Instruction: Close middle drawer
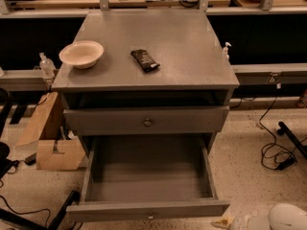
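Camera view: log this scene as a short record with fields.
middle drawer: pulled out, nothing visible inside, small round knob on its low front panel
upper drawer: slightly open
cabinet top: holds the bowl at left and the dark packet near the middle
gripper: at the bottom edge, right of the middle drawer's front corner
floor: cardboard box left, cables right

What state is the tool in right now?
The tool: at the bottom right edge of the view, by the front right corner of the open middle drawer; open or closed cannot be told.
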Available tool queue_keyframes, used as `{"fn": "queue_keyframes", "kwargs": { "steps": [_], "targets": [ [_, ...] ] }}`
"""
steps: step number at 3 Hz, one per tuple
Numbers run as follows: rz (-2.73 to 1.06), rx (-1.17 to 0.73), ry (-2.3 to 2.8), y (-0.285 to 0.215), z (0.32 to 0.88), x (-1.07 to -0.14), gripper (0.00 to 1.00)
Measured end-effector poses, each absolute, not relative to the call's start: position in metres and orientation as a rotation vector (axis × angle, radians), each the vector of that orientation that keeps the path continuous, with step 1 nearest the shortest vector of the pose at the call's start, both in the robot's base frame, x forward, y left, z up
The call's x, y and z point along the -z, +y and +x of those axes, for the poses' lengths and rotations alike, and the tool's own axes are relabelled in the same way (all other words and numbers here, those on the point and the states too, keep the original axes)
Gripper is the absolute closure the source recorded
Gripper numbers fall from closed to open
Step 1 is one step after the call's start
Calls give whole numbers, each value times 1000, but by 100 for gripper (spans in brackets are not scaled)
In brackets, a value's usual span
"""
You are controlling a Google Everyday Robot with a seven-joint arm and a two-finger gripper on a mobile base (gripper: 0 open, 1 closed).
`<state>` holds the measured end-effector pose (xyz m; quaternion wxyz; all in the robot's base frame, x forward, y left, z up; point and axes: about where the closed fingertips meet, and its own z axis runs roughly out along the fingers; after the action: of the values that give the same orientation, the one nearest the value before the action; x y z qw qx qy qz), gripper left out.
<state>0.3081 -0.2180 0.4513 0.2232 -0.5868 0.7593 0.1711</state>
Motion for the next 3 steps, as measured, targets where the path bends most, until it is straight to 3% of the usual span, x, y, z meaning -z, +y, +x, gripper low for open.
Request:
{"fn": "queue_keyframes", "kwargs": {
  "steps": [2, 3],
  "targets": [
    [-1585, -500, 2036, -216, 331, -404, 96],
    [-1606, -490, 2015, -208, 351, -394, 100]
  ]
}}
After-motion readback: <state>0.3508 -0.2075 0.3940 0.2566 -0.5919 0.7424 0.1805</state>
